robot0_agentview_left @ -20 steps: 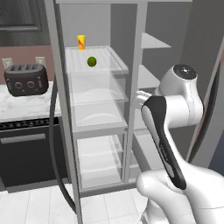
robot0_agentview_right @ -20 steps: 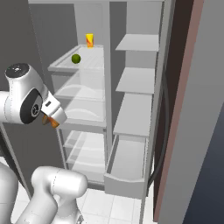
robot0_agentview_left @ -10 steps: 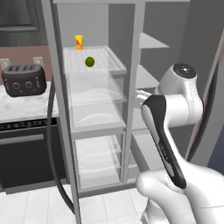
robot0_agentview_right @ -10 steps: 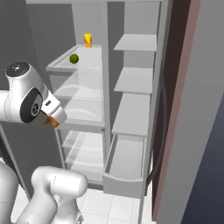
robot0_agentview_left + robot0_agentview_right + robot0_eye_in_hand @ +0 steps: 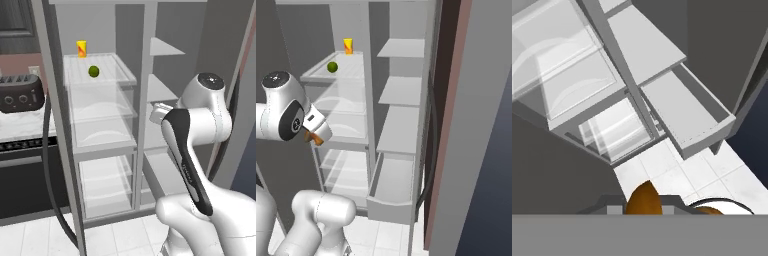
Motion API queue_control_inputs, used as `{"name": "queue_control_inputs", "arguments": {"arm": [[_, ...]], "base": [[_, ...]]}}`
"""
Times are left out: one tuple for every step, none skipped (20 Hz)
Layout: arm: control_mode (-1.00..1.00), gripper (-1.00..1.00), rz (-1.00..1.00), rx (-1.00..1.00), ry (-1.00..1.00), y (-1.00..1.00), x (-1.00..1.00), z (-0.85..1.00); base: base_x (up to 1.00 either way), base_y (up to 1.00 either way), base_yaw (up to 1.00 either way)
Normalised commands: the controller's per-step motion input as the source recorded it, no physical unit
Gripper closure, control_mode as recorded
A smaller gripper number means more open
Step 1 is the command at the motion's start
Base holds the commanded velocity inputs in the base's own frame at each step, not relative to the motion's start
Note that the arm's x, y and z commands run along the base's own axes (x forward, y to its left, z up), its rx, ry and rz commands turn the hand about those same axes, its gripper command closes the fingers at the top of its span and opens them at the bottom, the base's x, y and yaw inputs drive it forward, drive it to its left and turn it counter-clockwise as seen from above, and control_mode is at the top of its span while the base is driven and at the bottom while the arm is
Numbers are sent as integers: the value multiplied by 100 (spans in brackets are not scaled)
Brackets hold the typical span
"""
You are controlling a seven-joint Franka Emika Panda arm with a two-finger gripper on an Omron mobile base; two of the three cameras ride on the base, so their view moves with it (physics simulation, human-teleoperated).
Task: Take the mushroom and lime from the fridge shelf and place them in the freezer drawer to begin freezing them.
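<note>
The mushroom [image 5: 644,199] is sitting clamped in the gripper [image 5: 316,138], which is hanging beside the clear bins. The lime [image 5: 93,71] is resting on the fridge shelf [image 5: 120,67] near a yellow cup [image 5: 81,48]. The freezer drawer [image 5: 390,202] is standing pulled out below.

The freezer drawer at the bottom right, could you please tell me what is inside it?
The freezer drawer stands pulled out, and the floor that shows is bare. Its front wall hides the nearest strip of the floor.
</note>
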Motion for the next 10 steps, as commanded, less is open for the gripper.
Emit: {"name": "queue_control_inputs", "arguments": {"arm": [[100,100,0,0,0,0,0,0],[100,100,0,0,0,0,0,0],[100,100,0,0,0,0,0,0],[100,100,0,0,0,0,0,0],[100,100,0,0,0,0,0,0],[100,100,0,0,0,0,0,0],[100,100,0,0,0,0,0,0],[-100,100,-13,0,7,-14,5,-26],[-100,100,-13,0,7,-17,0,-31],[-100,100,-12,0,5,-24,0,-34]], "base": [[0,-24,-10],[0,-24,-12],[0,-21,-13],[0,-16,-13],[0,-11,-13],[0,-9,-14],[3,-13,-14],[0,0,0],[0,0,0],[0,0,0]]}}
